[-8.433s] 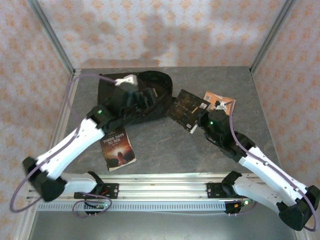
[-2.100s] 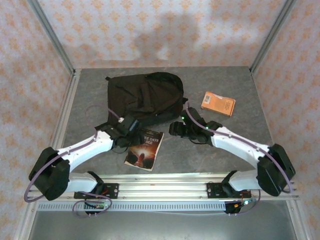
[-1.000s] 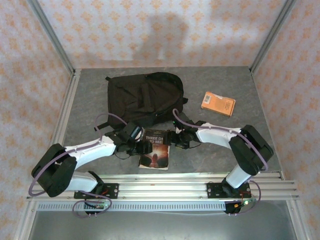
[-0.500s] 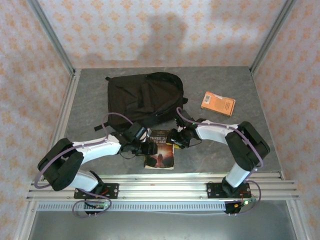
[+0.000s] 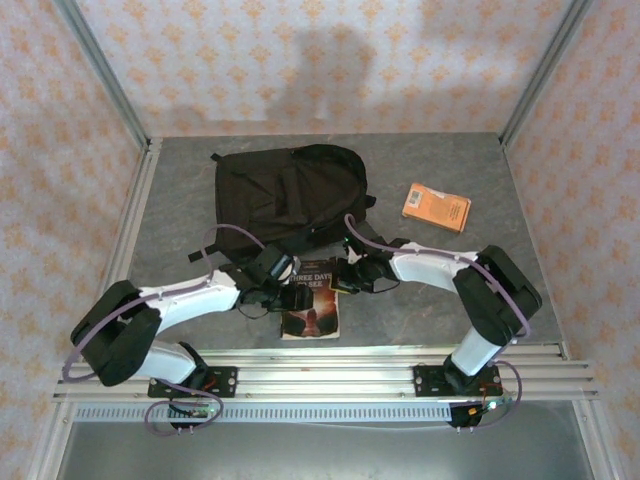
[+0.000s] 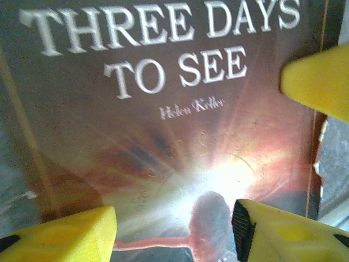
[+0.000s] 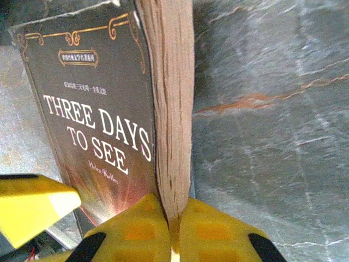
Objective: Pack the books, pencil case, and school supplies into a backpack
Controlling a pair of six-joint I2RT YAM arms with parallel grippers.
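Pointing title-first at the backpack (image 5: 290, 195), the book (image 5: 312, 308) sits pinched in right claw (image 7: 173, 214), left claw (image 6: 174, 229) open.

My arms fold low along the near edge of the tabletop (image 5: 470, 160), elbows out, wrists turned in toward each other. My left gripper (image 5: 291, 297) stands open, fingers (image 6: 54, 234) well apart. My right gripper (image 7: 173, 229) is clamped tight on the page edge of the dark paperback (image 7: 92, 109).
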